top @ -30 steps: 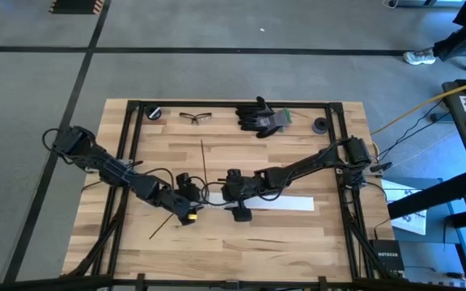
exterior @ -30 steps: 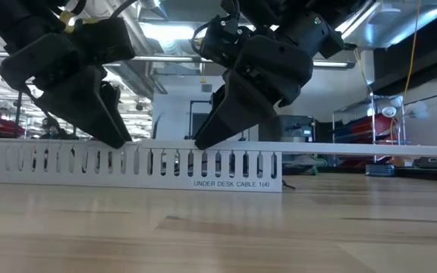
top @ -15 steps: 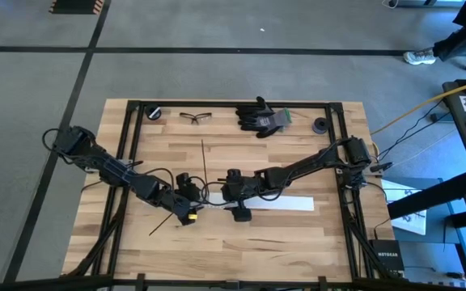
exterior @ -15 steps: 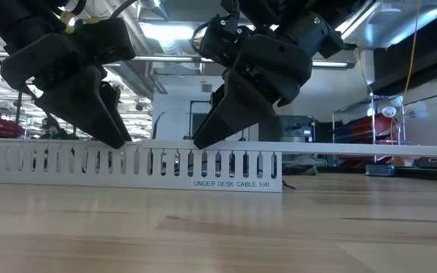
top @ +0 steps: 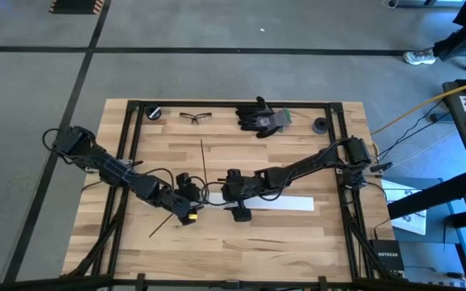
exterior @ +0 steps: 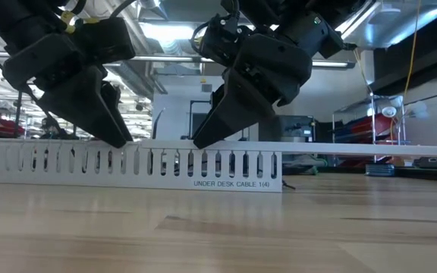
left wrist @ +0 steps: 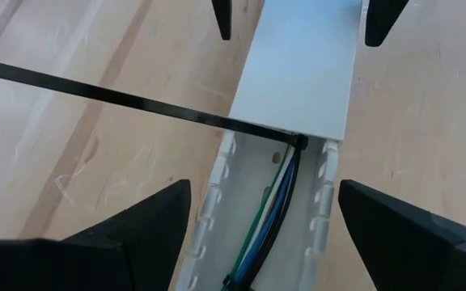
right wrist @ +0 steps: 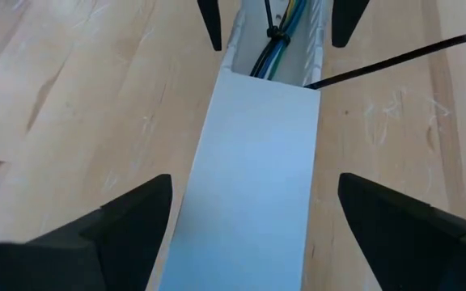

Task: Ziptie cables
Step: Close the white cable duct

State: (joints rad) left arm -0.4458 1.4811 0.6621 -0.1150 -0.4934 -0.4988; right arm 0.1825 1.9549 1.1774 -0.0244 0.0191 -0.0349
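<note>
My left hand (left wrist: 261, 234) hung spread wide, fingers either side of the white slotted plastic rail (left wrist: 253, 218) near the middle of the light wooden tabletop (top: 298, 234), gripping nothing. In that rail lay the bundled dark, blue and green cables (left wrist: 275, 202), with a thin black zip tie (left wrist: 103, 95) trailing off across the wood. Facing it, my right hand (right wrist: 253, 234) also stood apart, straddling the rail's flat white cover strip (right wrist: 253, 162). Along the far edge lay clear safety glasses (top: 195, 117) and black work gloves (top: 261, 116).
</note>
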